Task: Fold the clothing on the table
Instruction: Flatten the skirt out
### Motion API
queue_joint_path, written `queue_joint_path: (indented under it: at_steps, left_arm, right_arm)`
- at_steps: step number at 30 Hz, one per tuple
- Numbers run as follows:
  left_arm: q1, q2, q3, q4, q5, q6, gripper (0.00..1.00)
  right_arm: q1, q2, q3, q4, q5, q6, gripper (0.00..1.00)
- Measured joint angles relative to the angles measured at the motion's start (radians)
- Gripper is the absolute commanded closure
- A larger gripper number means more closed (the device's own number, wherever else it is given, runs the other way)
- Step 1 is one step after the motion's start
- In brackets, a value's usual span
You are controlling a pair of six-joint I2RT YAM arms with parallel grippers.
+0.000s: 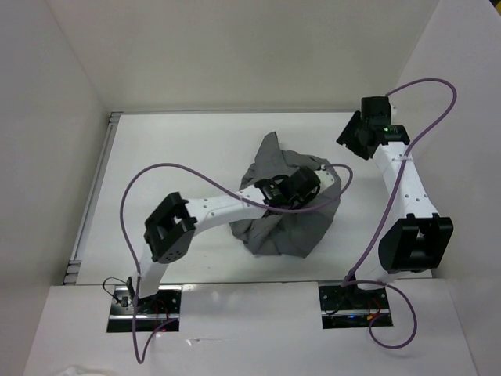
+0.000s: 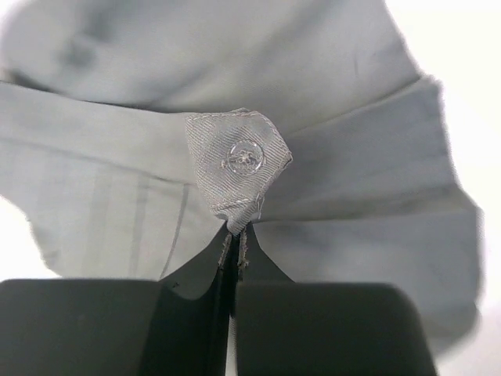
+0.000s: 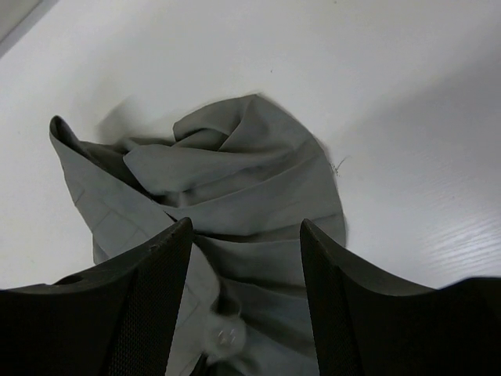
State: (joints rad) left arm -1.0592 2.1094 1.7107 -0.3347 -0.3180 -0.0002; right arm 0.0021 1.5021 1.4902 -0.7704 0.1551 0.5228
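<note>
The grey skirt (image 1: 286, 227) lies in a crumpled heap near the middle of the white table (image 1: 180, 149), a little right of centre. One corner pokes out toward the far edge, and the bulk is bunched into loose overlapping folds. None of it is flat: no waistband line or hem is laid out straight, and no neat fold shows anywhere. By that measure the task is at its very start. The cloth has yet to be spread before any folding can count.

The left gripper (image 1: 301, 188) sits right on top of the heap. In its wrist view the fingers are clenched together on the skirt (image 2: 352, 180), pinching the base of a small stitched tab (image 2: 239, 168) that carries a clear button (image 2: 244, 157). The tab stands up just beyond the fingertips, with pleated cloth fanning out behind it. This looks like an end of the waistband, a sensible place to lift from.

The right gripper (image 1: 362, 137) hangs near the table's far right side, well apart from the heap. Its fingers are spread wide and hold nothing. Its camera looks across bare tabletop at the skirt (image 3: 235, 180).

What is left is nearly everything: raising the pinched end, finding a second corner for the free arm, flattening the cloth, then folding it
</note>
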Motion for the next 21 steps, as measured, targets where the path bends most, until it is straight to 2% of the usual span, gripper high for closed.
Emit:
queue_joint_path:
  at_steps: [5, 9, 16, 21]
  left_arm:
    - [0.029, -0.224, -0.032, 0.003, 0.014, -0.021, 1.00]
    - [0.151, -0.333, -0.092, 0.053, 0.035, -0.078, 1.00]
    - [0.488, -0.308, -0.209, 0.079, 0.076, -0.242, 1.00]
    - [0.628, -0.301, -0.312, 0.088, 0.056, -0.404, 1.00]
  right_arm:
    - [0.000, 0.020, -0.027, 0.011, -0.035, 0.000, 0.37]
    - [0.000, 0.035, -0.042, 0.021, -0.097, -0.005, 0.38]
    - [0.026, 0.085, -0.045, 0.032, -0.177, -0.025, 0.40]
    - [0.077, 0.163, -0.029, 0.032, -0.228, -0.062, 0.41]
